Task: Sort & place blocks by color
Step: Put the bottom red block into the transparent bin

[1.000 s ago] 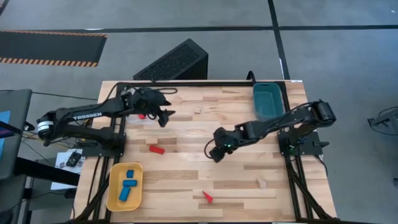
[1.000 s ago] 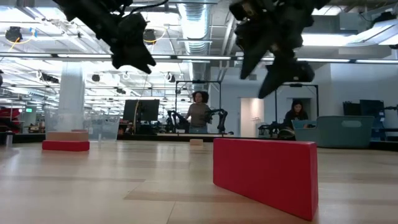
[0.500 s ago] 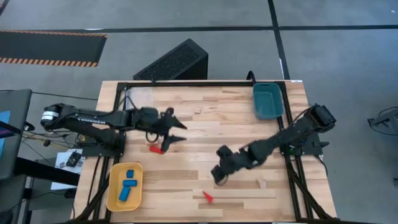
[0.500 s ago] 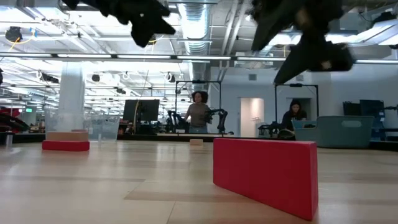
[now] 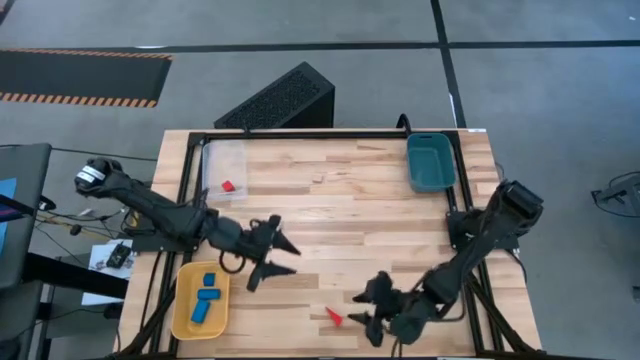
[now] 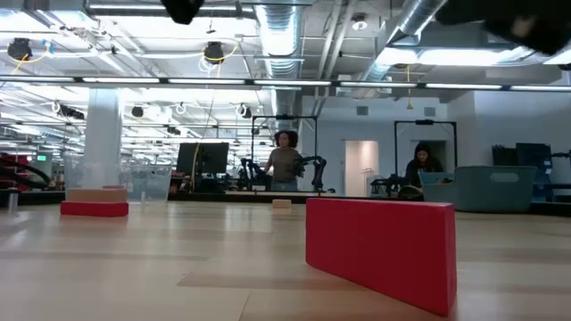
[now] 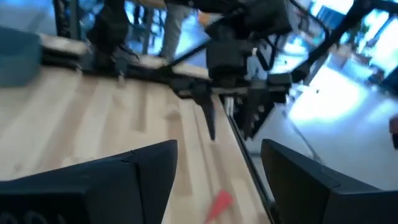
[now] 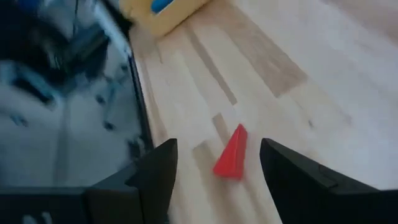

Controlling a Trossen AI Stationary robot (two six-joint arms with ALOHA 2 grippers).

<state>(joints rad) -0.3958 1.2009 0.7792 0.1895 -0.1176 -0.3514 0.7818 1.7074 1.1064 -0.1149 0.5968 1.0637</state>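
Here the right gripper (image 5: pixel 362 308) is low over the front part of the table (image 5: pixel 350 200), with its two fingers spread wide and nothing between them. In the right wrist view the red wedge (image 8: pixel 232 153) lies on the wood just ahead of these fingers, in line with the gap, and it is not touched. From above, the same red wedge (image 5: pixel 334 317) is just beside the fingertips, on the side toward the left arm.

The left gripper (image 5: pixel 277 257) is also open and holds nothing. It hangs over the front left part of the table, just beside the yellow tray (image 5: pixel 186 310). In the left wrist view its own fingers frame the wedge (image 7: pixel 217 205) and, farther off, the right arm.

Three blue blocks (image 5: pixel 207 297) lie inside the yellow tray. A small red block (image 5: pixel 228 186) lies in the clear tray (image 5: pixel 213 160) at the back left corner. The teal tray (image 5: pixel 430 183) stands at the back right corner. A pale wood block (image 5: pixel 321 179) lies near the back middle of the table.

In the low view a red block (image 6: pixel 381 250) fills the near ground, and a flat red block (image 6: pixel 94 209) with a wooden piece on it lies far to the side. Two persons (image 6: pixel 285 163) are in the room behind.
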